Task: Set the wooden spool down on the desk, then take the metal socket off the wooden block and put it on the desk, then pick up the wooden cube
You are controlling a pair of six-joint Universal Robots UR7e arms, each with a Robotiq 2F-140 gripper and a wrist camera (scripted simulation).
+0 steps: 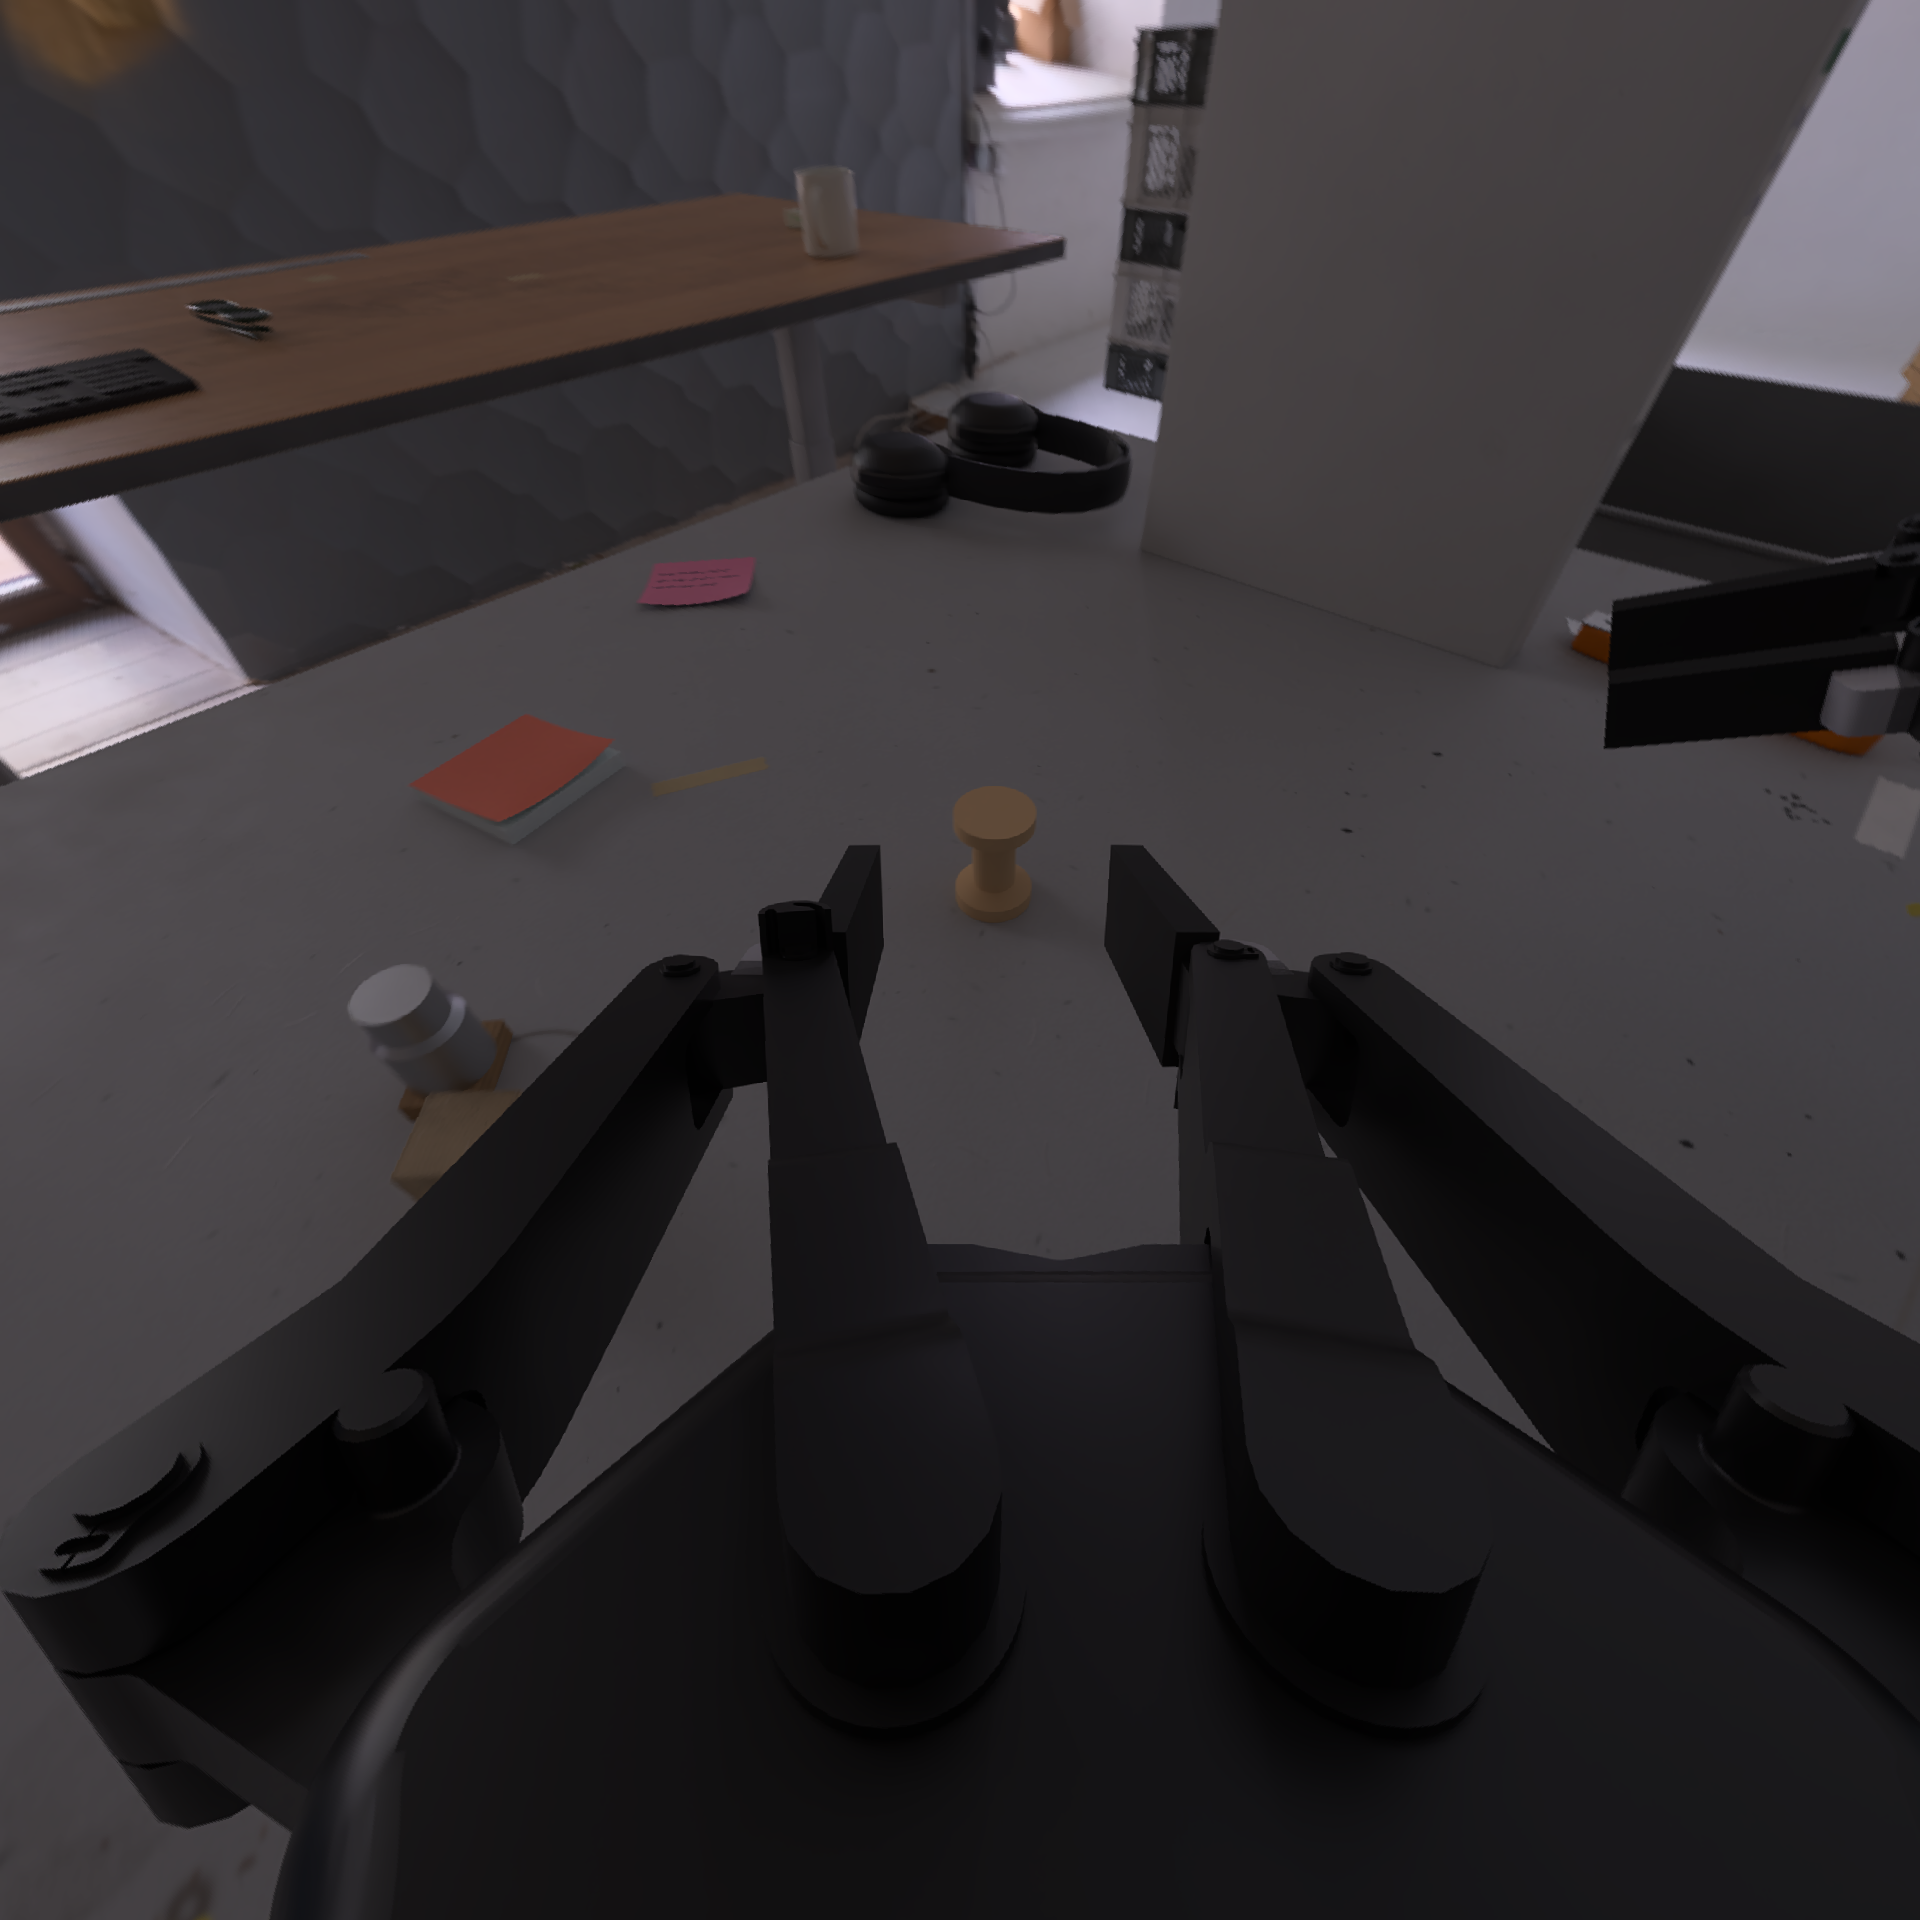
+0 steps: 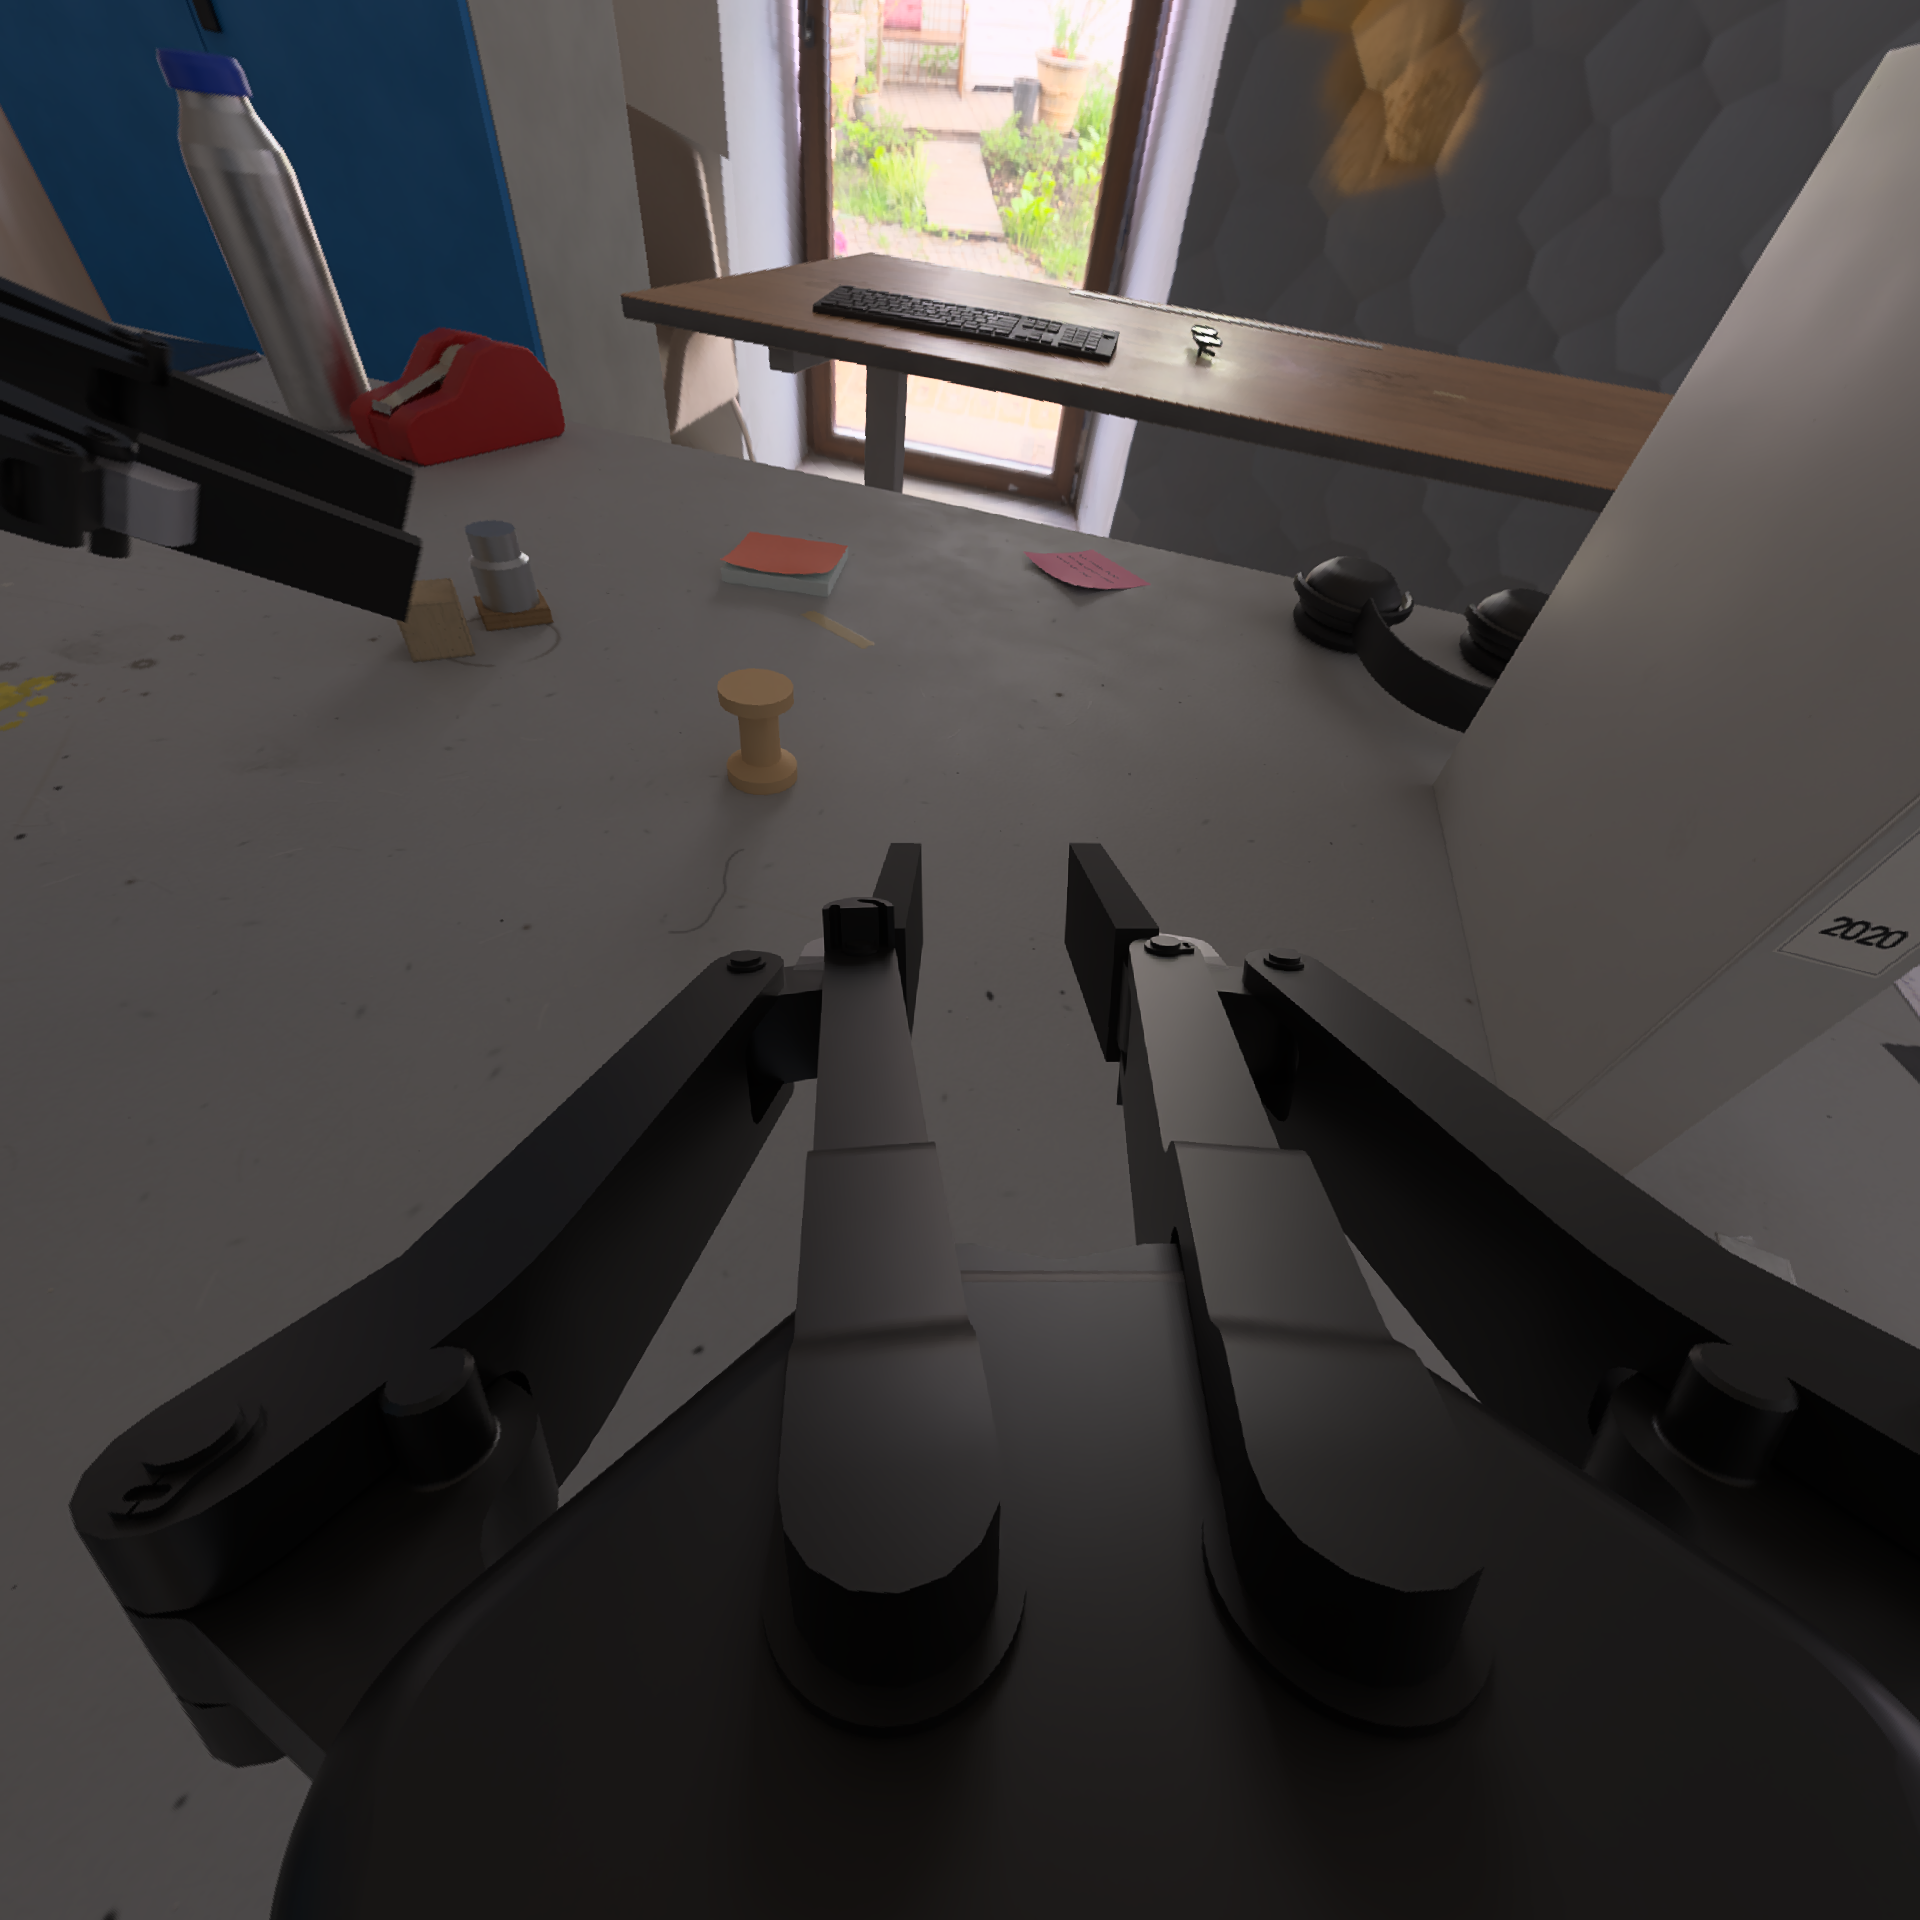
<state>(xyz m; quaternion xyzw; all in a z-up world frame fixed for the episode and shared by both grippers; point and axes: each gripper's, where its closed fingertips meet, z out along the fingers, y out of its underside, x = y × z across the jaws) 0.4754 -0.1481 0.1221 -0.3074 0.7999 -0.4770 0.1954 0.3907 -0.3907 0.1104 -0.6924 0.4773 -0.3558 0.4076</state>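
Jaws apart; left view only: mug (image 1: 826, 212)

Left wrist view is angled down along its open fingers from just above the desk (image 1: 1299, 831); right wrist view is pitched likewise from the opposite side. Wooden spool (image 1: 993, 852) (image 2: 758, 729) is shared mid-frame by both

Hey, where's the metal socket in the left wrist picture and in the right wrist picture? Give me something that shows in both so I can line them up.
Left wrist view: the metal socket sits at lower left on its wooden block, left of the left pincer.
Right wrist view: the socket stands upper left, just past the other arm's fingertips.
Shared landmark: the upright wooden spool, near centre in both.
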